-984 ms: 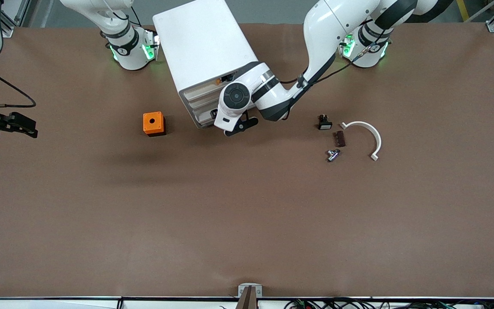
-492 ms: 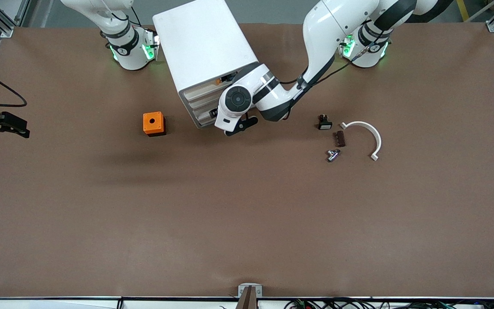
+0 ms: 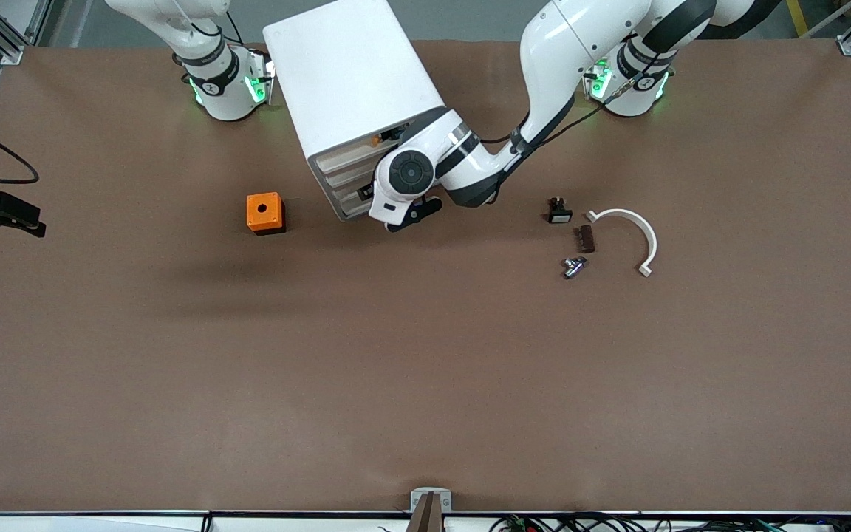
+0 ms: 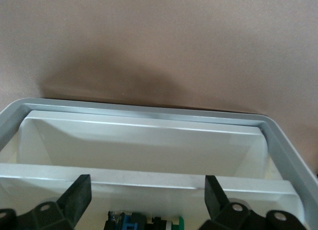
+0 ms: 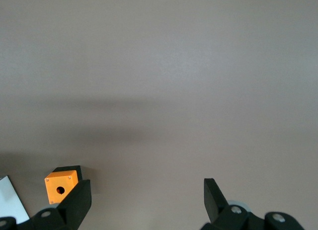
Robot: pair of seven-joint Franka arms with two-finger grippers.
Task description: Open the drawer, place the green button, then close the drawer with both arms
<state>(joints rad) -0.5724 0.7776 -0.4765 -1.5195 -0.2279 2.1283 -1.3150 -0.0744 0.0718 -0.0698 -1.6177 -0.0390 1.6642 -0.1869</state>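
The white cabinet (image 3: 355, 81) stands between the two arm bases. One drawer (image 4: 149, 145) is pulled out, a shallow white tray with a grey rim. My left gripper (image 4: 147, 190) hangs over it, open, holding nothing. Below the gap between its fingers (image 4: 79, 195) the green button (image 4: 180, 221) lies in the drawer beside a blue and black part (image 4: 130, 221). In the front view the left wrist (image 3: 411, 174) covers the drawer fronts (image 3: 344, 181). My right gripper (image 3: 30, 219) is open over the table's edge at the right arm's end, with only bare table under it (image 5: 146, 190).
An orange box (image 3: 264, 213) with a hole sits beside the cabinet toward the right arm's end. Toward the left arm's end lie a black switch with a white cap (image 3: 558, 212), a brown block (image 3: 585, 238), a metal fitting (image 3: 573, 266) and a white arc (image 3: 629, 233).
The right gripper has drawn back toward the table's edge at the right arm's end. The left wrist has shifted slightly at the drawer fronts. Both grippers stay open.
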